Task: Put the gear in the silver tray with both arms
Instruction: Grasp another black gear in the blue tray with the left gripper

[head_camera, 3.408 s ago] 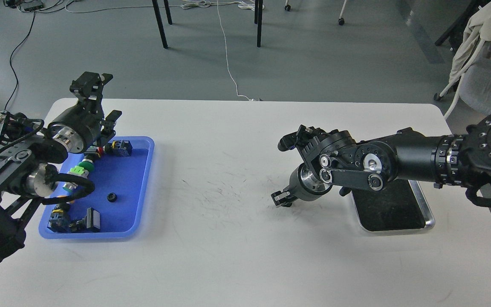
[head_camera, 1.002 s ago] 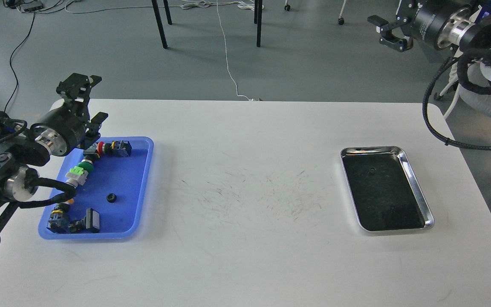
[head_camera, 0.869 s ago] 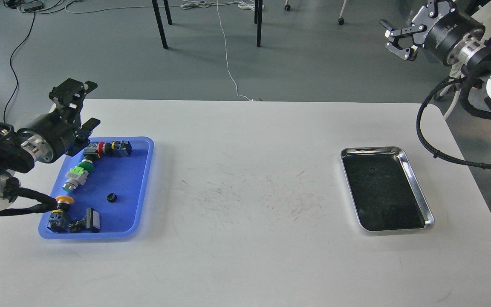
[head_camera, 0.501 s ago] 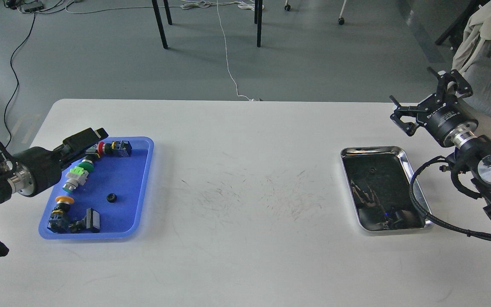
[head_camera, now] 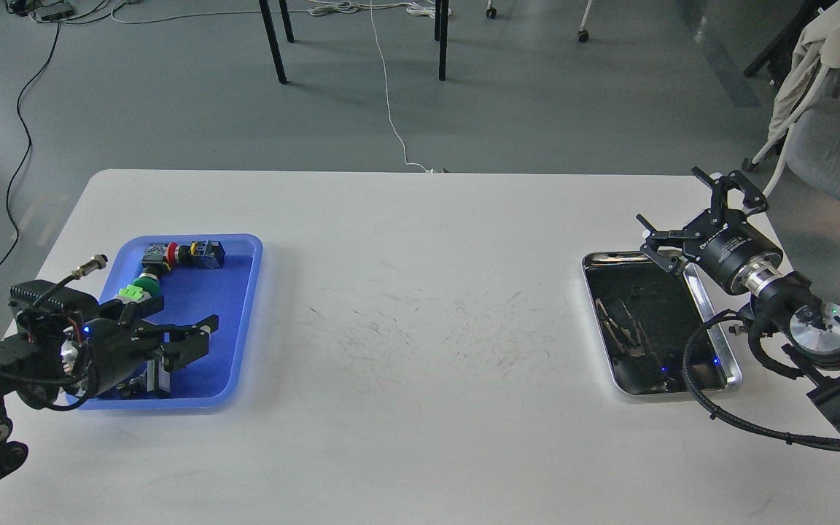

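Note:
The silver tray lies on the right of the white table, its dark bottom mirroring my right arm. A tiny dark gear lies faintly visible near its far end. My right gripper is open wide and empty, just above the tray's far right corner. My left gripper is low over the near part of the blue tray, with its fingers a little apart and nothing seen between them. It hides the spot where a small black gear lay.
The blue tray holds several push-button switches with red, green and black parts. My right arm's cable hose hangs over the silver tray's near right corner. A grey chair stands beyond the table's right edge.
Both arms have moved. The right gripper rose from low near the table's middle to the silver tray's far corner. The left gripper sank over the blue tray's near part, covering the black gear.

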